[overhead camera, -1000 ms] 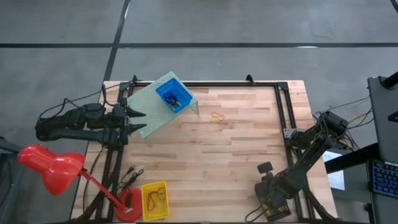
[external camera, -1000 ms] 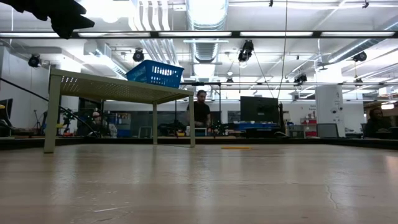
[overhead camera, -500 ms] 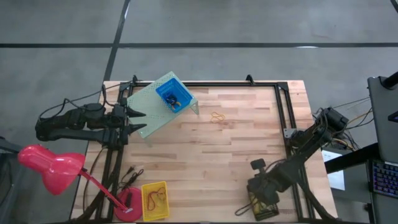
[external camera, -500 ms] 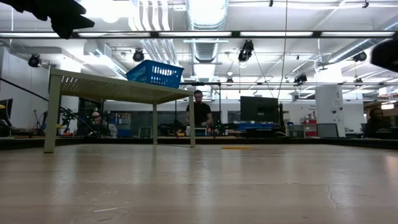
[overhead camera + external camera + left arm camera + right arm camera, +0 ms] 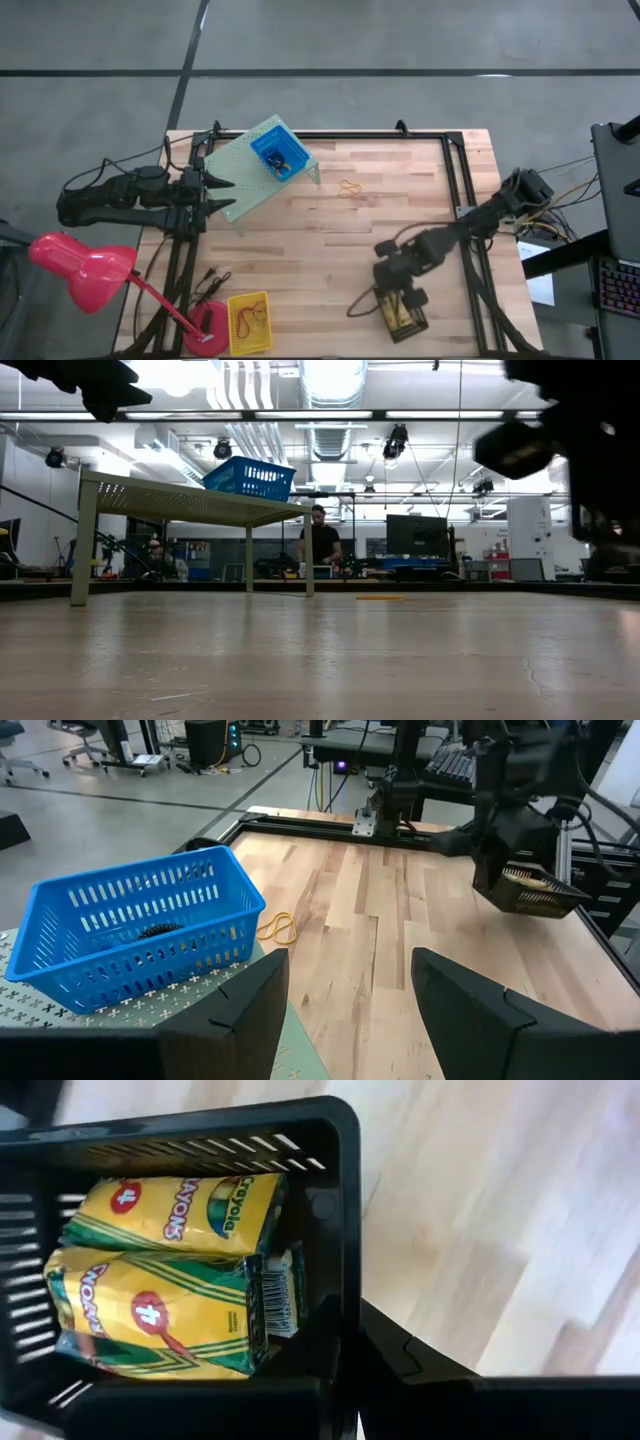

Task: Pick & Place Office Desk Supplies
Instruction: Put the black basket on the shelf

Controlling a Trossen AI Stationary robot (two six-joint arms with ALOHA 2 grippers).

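My right gripper (image 5: 398, 288) hangs over the near right part of the table, shut on a black bin (image 5: 402, 316). Yellow crayon packs (image 5: 165, 1285) lie inside the bin. The left wrist view shows that bin (image 5: 527, 890) in the air, tilted. Tan rubber bands (image 5: 348, 188) lie flat on the wood near the table's middle. A blue bin (image 5: 279, 152) with small dark pieces in it stands on the pale green riser (image 5: 238, 188). My left gripper (image 5: 232, 195) stays open at the far left, over the riser's edge. My right gripper grips the black bin's wall at its rim (image 5: 343, 1315), near a corner. It comes from above, pointing steeply down. One finger (image 5: 415, 1368) shows outside the wall; the other merges with the dark bin. The bin hangs below the fingers, tilted and clear of the table.
A yellow bin (image 5: 249, 322) and a red desk lamp (image 5: 85, 265) stand at the near left corner. A black metal frame (image 5: 462, 190) runs along the table's far and right edges. Bare wood lies between the riser and my right gripper.
My right gripper has swung from the near right corner toward the table's left edge, rising a little and turning. The black bin with the crayon packs has gone along with it.
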